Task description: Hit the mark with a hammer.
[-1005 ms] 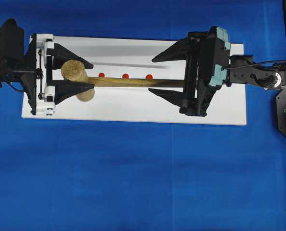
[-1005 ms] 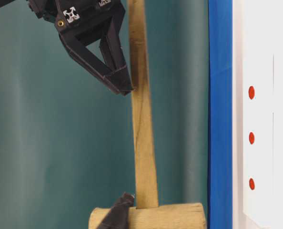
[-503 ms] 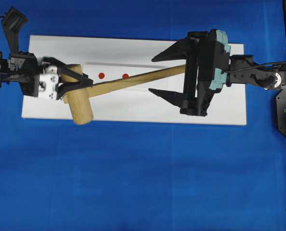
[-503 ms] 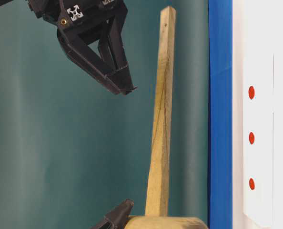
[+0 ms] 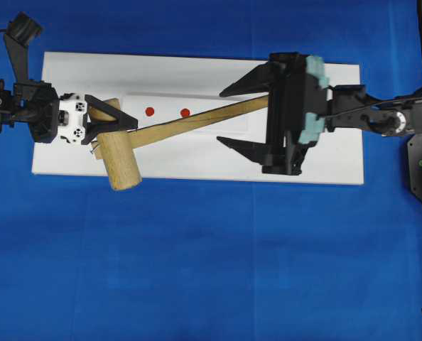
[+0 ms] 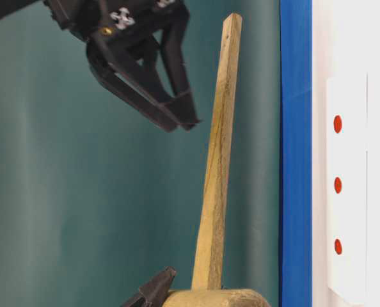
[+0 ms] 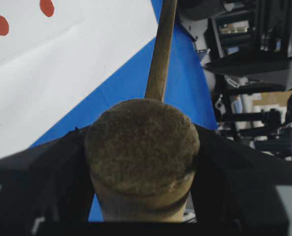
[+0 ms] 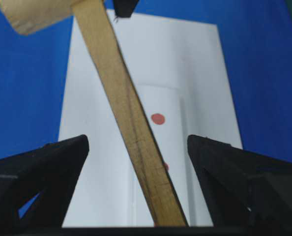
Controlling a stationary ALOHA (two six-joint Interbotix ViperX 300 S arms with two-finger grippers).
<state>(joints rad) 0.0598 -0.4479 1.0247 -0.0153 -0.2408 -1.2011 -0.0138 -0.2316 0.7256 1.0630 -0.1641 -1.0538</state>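
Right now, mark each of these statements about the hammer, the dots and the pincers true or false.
1. The left pincer is shut on the head of the hammer. True.
2. The right pincer grips the handle. False: its jaws stand wide open on either side of the handle, clear of it.
3. The handle lies over one of the red dots in the overhead view. True: only two show there.
4. The hammer lies flat on the white board. False: the table-level view shows it held up off the surface.

The left claw (image 5: pixel 115 122) is clamped shut, while the right claw (image 5: pixel 234 116) gapes wide.
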